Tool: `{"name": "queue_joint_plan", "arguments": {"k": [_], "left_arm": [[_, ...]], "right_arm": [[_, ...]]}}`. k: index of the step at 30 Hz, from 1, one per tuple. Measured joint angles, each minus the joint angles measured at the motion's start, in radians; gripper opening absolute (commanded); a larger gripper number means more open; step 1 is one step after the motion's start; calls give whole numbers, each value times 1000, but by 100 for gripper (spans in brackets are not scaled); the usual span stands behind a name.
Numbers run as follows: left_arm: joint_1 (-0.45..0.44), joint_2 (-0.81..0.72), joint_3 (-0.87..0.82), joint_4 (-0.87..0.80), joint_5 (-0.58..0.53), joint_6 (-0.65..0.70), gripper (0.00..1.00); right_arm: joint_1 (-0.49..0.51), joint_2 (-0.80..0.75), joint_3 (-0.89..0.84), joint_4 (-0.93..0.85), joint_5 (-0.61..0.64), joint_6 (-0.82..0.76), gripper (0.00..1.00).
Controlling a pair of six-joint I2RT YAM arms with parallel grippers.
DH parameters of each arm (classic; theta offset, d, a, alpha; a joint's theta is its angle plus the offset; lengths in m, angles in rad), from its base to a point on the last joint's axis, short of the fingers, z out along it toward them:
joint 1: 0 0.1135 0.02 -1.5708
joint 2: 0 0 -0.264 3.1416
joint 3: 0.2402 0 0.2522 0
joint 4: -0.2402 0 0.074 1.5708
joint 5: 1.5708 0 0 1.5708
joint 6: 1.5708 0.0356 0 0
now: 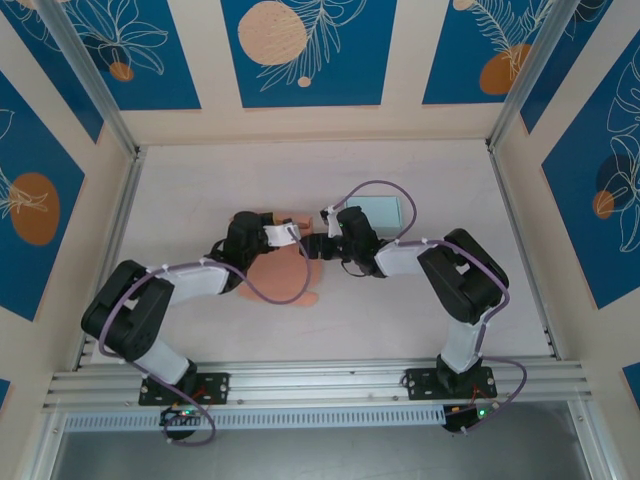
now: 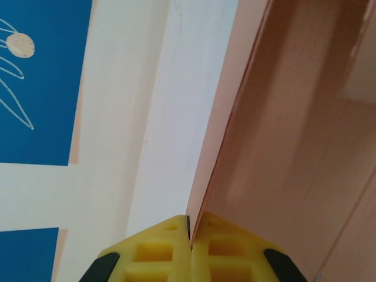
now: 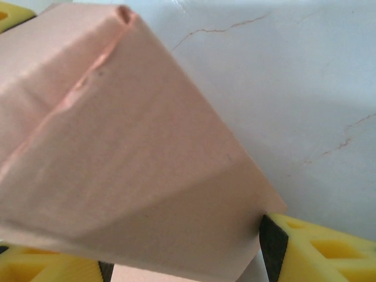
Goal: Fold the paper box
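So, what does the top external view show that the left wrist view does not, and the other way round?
Top external view: both arms from base to wrist, reaching together over the white table, the right gripper close to the left gripper, and a pale blue flat thing behind them. Left wrist view: close up, the yellow fingers pressed together on a thin edge of the pink sheet. Both: the left gripper, the pink paper box and the blue patterned wall panels.
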Motion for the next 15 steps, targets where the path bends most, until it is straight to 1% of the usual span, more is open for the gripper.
{"name": "queue_joint_plan", "arguments": {"k": [4, 8, 11, 15], "left_arm": [[-10, -6, -47, 74, -15, 6, 0], [-24, -6, -72, 111, -26, 11, 0], [-34, -6, -84, 125, -30, 18, 0], [-47, -10, -92, 125, -39, 26, 0]], "right_arm": [[6, 0, -8, 15, 13, -14, 65], [18, 0, -20, 29, 37, -36, 65], [29, 0, -24, 34, 71, -64, 65], [59, 2, -24, 37, 147, -113, 64]]}}
